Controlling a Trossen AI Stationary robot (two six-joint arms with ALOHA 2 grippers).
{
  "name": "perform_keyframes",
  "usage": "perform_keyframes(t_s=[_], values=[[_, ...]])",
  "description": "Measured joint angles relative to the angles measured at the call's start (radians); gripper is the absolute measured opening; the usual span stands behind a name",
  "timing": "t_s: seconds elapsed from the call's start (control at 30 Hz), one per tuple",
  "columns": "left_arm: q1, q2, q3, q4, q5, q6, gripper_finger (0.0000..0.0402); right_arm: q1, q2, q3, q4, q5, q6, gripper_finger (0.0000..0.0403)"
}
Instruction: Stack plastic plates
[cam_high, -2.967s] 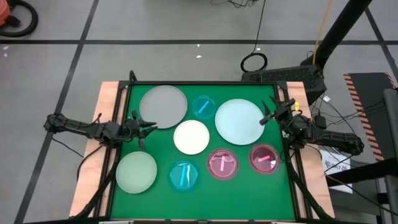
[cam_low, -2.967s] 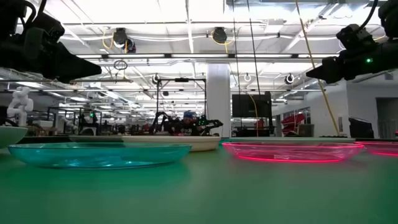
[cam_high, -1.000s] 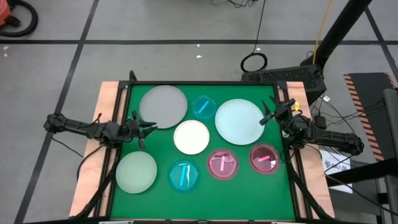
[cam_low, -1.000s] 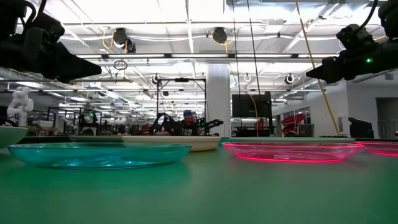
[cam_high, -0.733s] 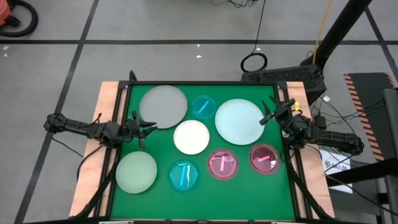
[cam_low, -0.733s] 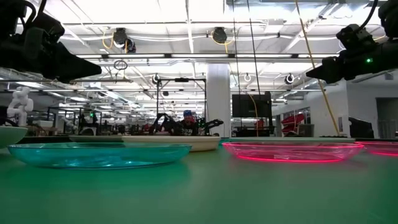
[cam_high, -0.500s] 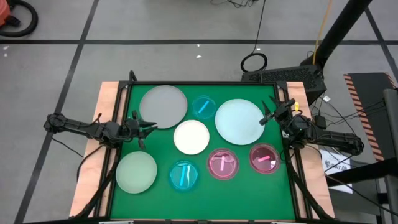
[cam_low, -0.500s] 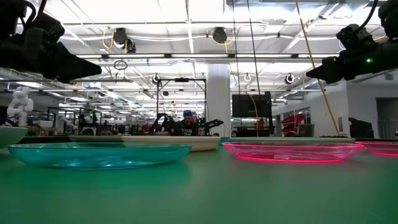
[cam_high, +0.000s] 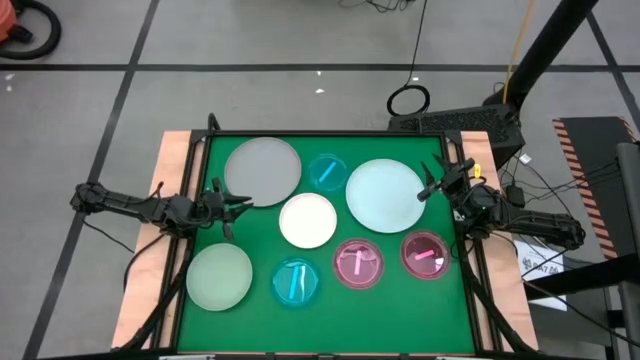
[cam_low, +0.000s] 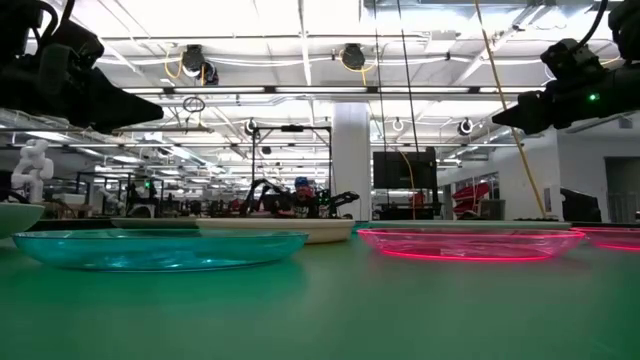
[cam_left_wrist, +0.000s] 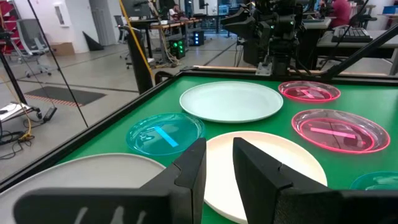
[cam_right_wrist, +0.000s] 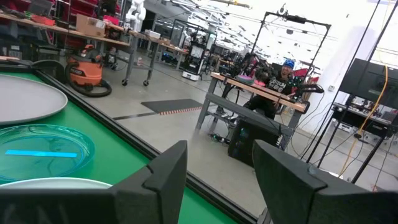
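Observation:
Eight plates lie flat and apart on the green mat. In the high view they are the grey plate (cam_high: 262, 171), a small cyan plate (cam_high: 327, 171), the pale blue plate (cam_high: 385, 195), the white plate (cam_high: 308, 221), two pink plates (cam_high: 358, 263) (cam_high: 425, 254), a second cyan plate (cam_high: 296, 282) and the pale green plate (cam_high: 219, 277). My left gripper (cam_high: 246, 203) hovers between the grey and white plates, slightly open (cam_left_wrist: 219, 146). My right gripper (cam_high: 430, 188) hangs over the pale blue plate's right rim, open (cam_right_wrist: 217, 149). Both are above the table, touching nothing.
A black frame (cam_high: 320, 134) borders the green mat, with wooden table edges (cam_high: 172, 150) outside it. Bare mat lies along the near edge (cam_low: 320, 310). Beyond the far edge are a workshop floor, cables and benches (cam_right_wrist: 261, 93).

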Motion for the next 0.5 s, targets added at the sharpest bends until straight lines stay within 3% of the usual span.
perform_keyframes(t_s=[0.5], values=[[0.0, 0.0, 0.0, 0.009, 0.0, 0.044, 0.0088, 0.0, 0.0, 0.0, 0.001, 0.0, -0.011, 0.0176]])
